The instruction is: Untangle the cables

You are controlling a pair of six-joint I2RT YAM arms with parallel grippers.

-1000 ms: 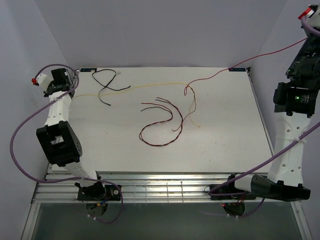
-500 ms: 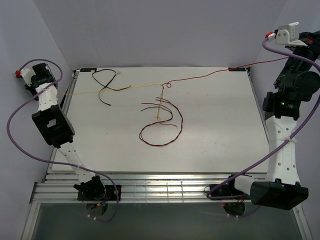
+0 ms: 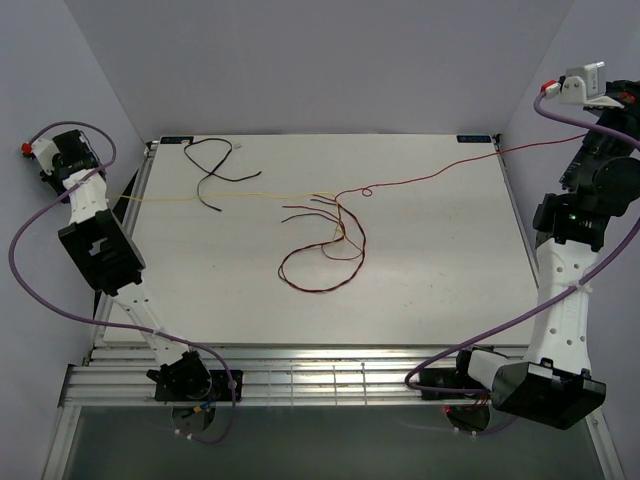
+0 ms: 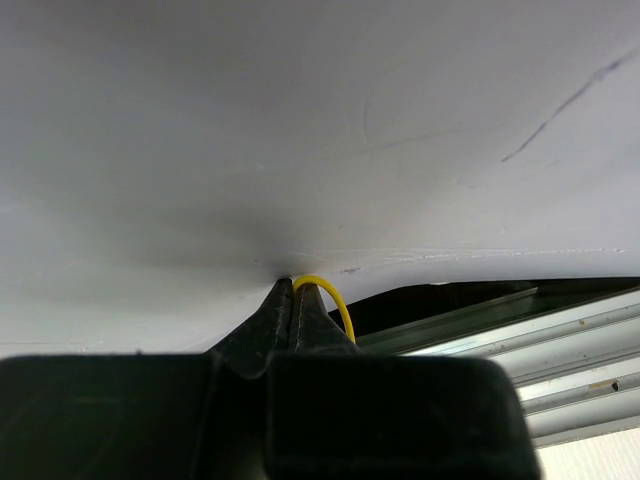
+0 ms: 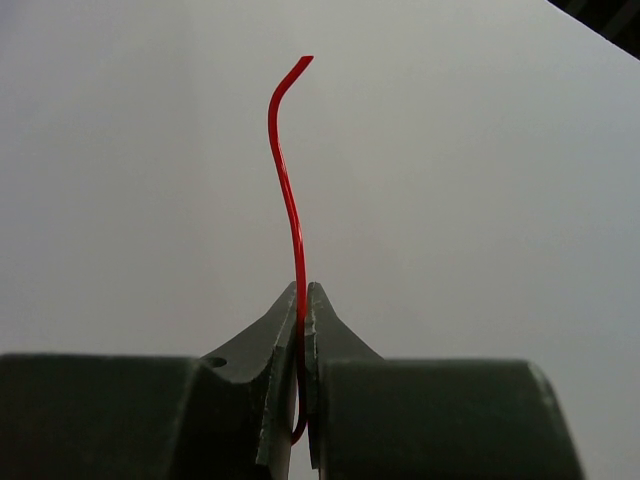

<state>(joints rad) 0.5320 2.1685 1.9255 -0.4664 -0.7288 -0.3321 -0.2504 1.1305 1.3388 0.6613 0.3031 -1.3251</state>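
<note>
Several thin cables lie on the white table (image 3: 450,260). A yellow cable (image 3: 250,195) runs from the left edge to the middle, where it crosses a dark red-brown looped cable (image 3: 320,288). A red cable (image 3: 430,176) stretches from that spot up to the right, off the table. A black cable (image 3: 208,165) crosses the yellow one at the back left. My left gripper (image 4: 293,285) is shut on the yellow cable (image 4: 337,308), out past the table's left edge. My right gripper (image 5: 303,292) is shut on the red cable (image 5: 285,170), held high at the right.
Grey walls close in the table on the left, back and right. A slatted metal rail (image 3: 330,380) runs along the near edge between the arm bases. Thick purple cables (image 3: 30,300) hang from both arms.
The left arm has pulled outward, past the table's left edge. The red and yellow cables are drawn straighter, and their crossing has slid left onto the dark red-brown loop.
</note>
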